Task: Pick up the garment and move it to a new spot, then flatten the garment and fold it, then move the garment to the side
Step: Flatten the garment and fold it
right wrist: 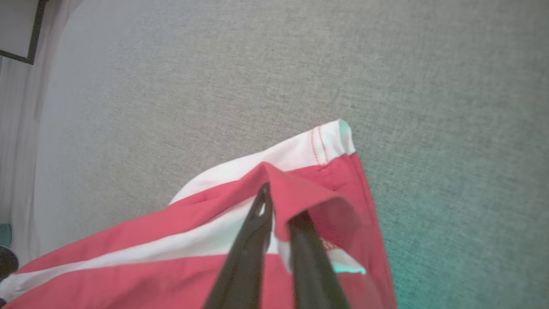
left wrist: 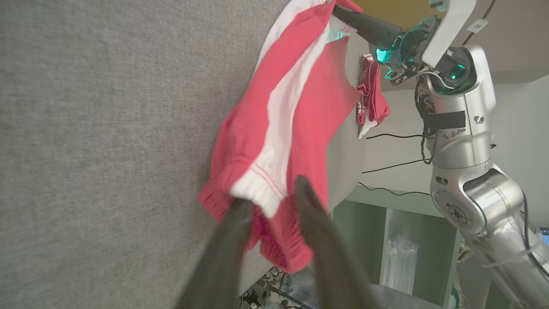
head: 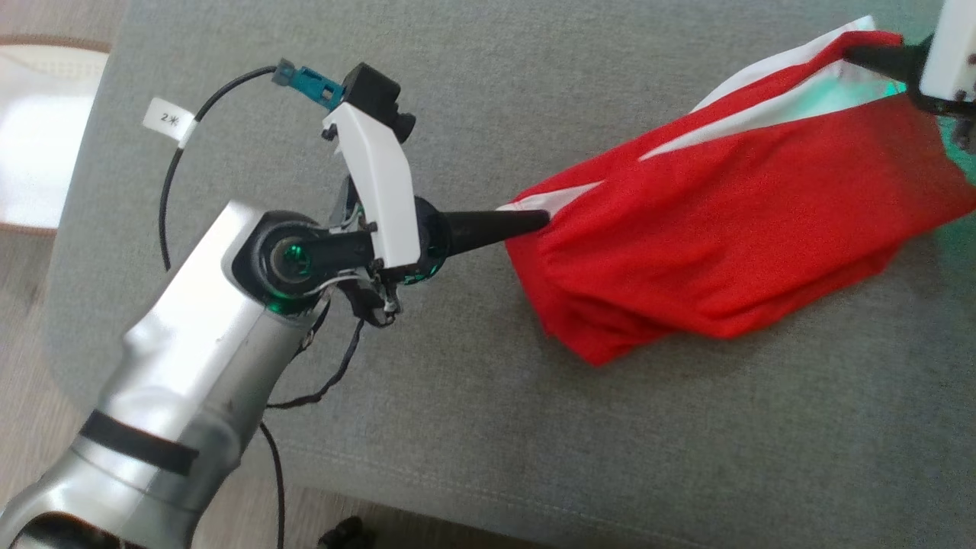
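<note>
The garment (head: pixel 724 229) is red with white stripes and an elastic hem. It hangs stretched between my two grippers over the grey padded surface (head: pixel 457 419). My left gripper (head: pixel 545 217) points at its white-banded corner. In the left wrist view its fingers (left wrist: pixel 272 193) stand apart, with the hem of the garment (left wrist: pixel 291 107) lying between the tips. My right gripper (head: pixel 850 52) is at the top right, shut on the far end. In the right wrist view its fingers (right wrist: pixel 281 204) pinch a red fold of the garment (right wrist: pixel 171 257).
A black cable (head: pixel 164 206) with a white tag loops over the surface's left side. A second red and white cloth (left wrist: pixel 371 94) hangs at the surface's edge near my right arm. Wooden floor and a pale object (head: pixel 38 137) lie to the left.
</note>
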